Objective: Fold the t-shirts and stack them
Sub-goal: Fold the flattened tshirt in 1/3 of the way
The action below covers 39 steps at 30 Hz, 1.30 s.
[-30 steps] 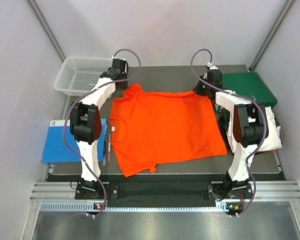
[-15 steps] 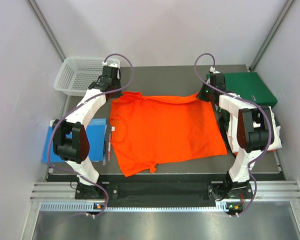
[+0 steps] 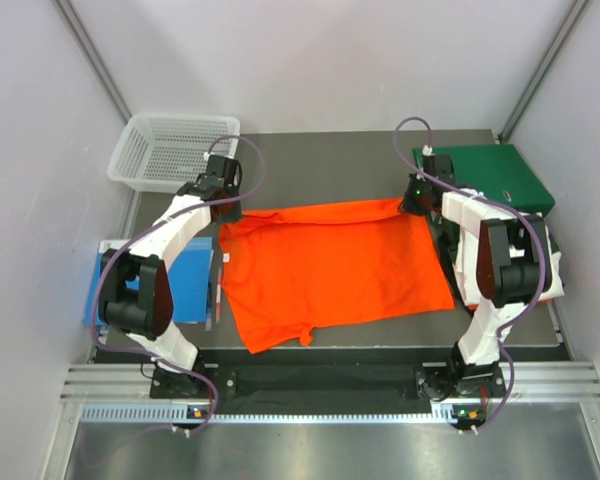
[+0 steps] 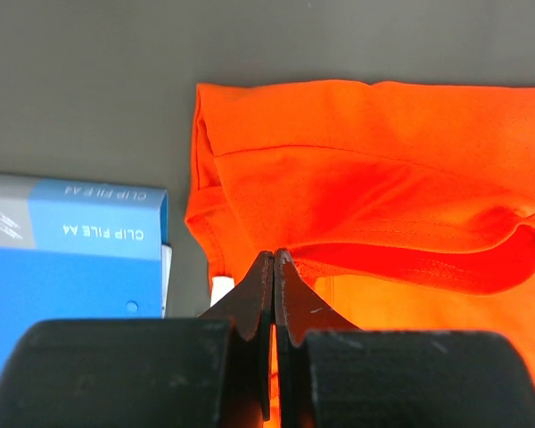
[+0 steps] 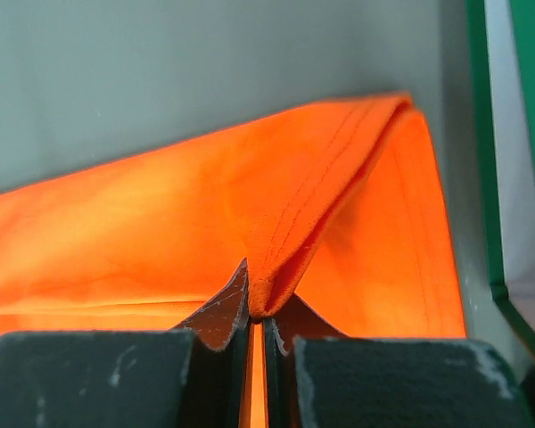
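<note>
An orange t-shirt (image 3: 330, 265) lies spread on the dark table, its far edge lifted and folding toward me. My left gripper (image 3: 227, 208) is shut on the shirt's far left edge; in the left wrist view the jaws (image 4: 274, 259) pinch orange cloth (image 4: 383, 187). My right gripper (image 3: 412, 200) is shut on the far right corner; in the right wrist view the jaws (image 5: 257, 308) clamp a fold of the orange shirt (image 5: 160, 223). A green box lies at the far right, with white cloth (image 3: 552, 265) beside the right arm.
A white mesh basket (image 3: 170, 150) stands at the far left. A blue clip-file box (image 3: 185, 275) lies at the table's left edge, also in the left wrist view (image 4: 62, 241). Grey walls enclose the table. The green box's edge shows in the right wrist view (image 5: 517, 134).
Both grippers have moved toward me from the far edge, carrying the shirt's far edge with them; the collar and sleeve area has folded over and the shirt looks shorter.
</note>
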### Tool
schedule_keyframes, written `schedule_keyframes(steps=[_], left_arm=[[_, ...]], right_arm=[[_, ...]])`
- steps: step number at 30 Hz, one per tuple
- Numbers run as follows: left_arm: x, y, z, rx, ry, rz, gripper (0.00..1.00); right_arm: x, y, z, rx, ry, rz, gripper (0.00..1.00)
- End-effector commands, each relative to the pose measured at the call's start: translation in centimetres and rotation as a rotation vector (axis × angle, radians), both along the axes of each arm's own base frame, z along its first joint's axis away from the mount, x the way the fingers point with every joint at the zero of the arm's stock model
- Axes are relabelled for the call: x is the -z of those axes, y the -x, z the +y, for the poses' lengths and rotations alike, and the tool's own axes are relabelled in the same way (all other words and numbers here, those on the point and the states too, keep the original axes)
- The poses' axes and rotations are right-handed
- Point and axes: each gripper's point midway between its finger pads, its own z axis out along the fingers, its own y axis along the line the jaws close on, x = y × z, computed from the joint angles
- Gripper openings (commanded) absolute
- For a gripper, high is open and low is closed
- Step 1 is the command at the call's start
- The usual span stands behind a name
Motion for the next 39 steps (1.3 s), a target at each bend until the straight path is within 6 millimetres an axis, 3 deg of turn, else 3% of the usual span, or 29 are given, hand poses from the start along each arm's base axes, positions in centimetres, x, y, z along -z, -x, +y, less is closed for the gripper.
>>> schedule_keyframes(steps=[1,8,14,18,24,31,35,36,37,38,39], left_arm=[[-0.4,1.3,0.0,-0.024,0.013,-0.004,0.00],[0.3,3.6,-1.2,-0.010,0.028,0.033,0.00],[0.1,5.5,-1.3,-0.025,-0.006,0.046,0.00],[0.6,6.5,-1.7,-0.021,-0.017,0.060,0.00],[2.0,8.4,-2.2,-0.013,-0.059,0.107,0.00],[4.9,10.9,-2.5,-0.005,-0.095,0.207,0.00],[6.2,11.8,-2.4,-0.009,-0.119,0.248,0.00],[6.3,12.0,-2.7,0.006,-0.124,0.258,0.00],[6.4,12.2,-2.6,0.005,-0.129,0.265,0.04],[6.3,12.1,-2.5,0.001,-0.138,0.263,0.29],[6.2,12.3,-2.5,0.001,-0.153,0.265,0.67]], right_arm=[[-0.5,1.5,-0.3,-0.008,-0.016,0.019,0.00],[2.9,2.8,-0.2,-0.015,-0.019,0.121,0.00],[2.3,3.3,-0.4,-0.008,-0.010,0.101,0.00],[3.1,3.6,-0.9,0.003,0.014,0.127,0.00],[4.6,3.8,-1.3,0.020,0.017,0.166,0.00],[3.4,3.3,-2.3,0.058,0.029,0.136,0.00],[3.9,3.3,-2.5,0.047,0.038,0.166,0.00],[4.4,3.5,-2.4,0.030,0.044,0.195,0.08],[4.6,3.7,-2.4,0.026,0.040,0.206,0.15],[4.6,3.9,-2.2,0.009,0.039,0.210,0.29],[4.3,3.9,-2.2,0.002,0.035,0.198,0.51]])
